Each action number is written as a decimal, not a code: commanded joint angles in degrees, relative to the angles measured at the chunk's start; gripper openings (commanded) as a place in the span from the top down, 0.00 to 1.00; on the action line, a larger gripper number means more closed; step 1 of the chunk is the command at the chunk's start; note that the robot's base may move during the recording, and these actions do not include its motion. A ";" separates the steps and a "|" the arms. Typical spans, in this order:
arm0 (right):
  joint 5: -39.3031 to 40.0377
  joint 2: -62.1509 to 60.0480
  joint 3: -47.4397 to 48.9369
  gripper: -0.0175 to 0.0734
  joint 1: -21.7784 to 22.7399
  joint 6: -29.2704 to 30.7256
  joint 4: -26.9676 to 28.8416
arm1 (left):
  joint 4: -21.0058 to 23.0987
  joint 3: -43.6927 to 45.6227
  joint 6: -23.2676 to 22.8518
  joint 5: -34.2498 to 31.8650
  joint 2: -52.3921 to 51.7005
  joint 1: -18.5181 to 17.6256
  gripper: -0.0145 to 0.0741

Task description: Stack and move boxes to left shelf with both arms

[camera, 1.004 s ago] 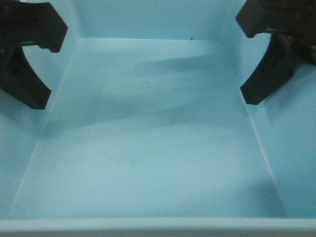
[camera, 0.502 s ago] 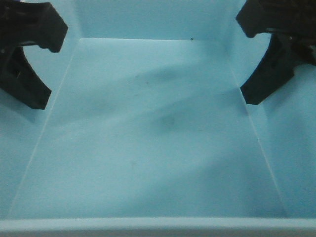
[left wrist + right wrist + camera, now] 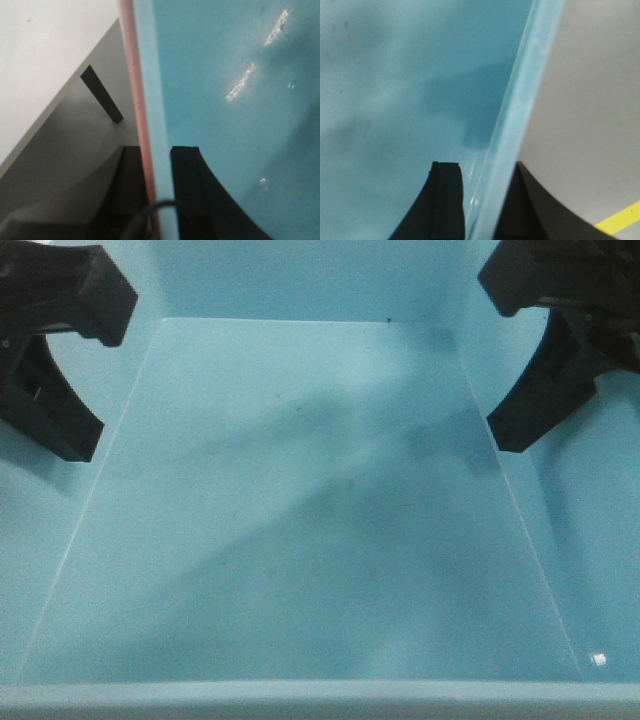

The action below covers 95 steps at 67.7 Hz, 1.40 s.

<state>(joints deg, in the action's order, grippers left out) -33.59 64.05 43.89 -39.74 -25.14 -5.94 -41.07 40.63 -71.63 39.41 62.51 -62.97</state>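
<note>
Smooth plastic blue box (image 3: 300, 540), matte jaws

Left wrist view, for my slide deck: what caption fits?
Left gripper pinching the nested side walls of the pink box and blue box.

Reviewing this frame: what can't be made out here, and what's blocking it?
Left shelf: only partly in the left wrist view; the blue box fills the front view.
Pink box: only a rim strip in the left wrist view, the rest behind the blue box.
Support under the boxes: hidden everywhere.
</note>
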 commanded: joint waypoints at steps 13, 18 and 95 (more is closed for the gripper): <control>3.74 -1.72 1.86 0.77 0.64 1.70 -3.76 | -4.76 1.78 1.54 -2.16 -1.93 -0.57 0.84; 3.74 -1.72 1.86 0.77 0.64 1.70 -3.76 | -4.76 1.78 1.54 -2.16 -1.93 -0.57 0.84; 3.74 -1.72 1.86 0.77 0.64 1.70 -3.76 | -4.76 1.78 1.54 -2.16 -1.93 -0.57 0.84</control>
<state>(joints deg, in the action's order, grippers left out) -33.59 64.05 43.89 -39.74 -25.14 -5.94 -41.07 40.63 -71.63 39.41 62.51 -62.97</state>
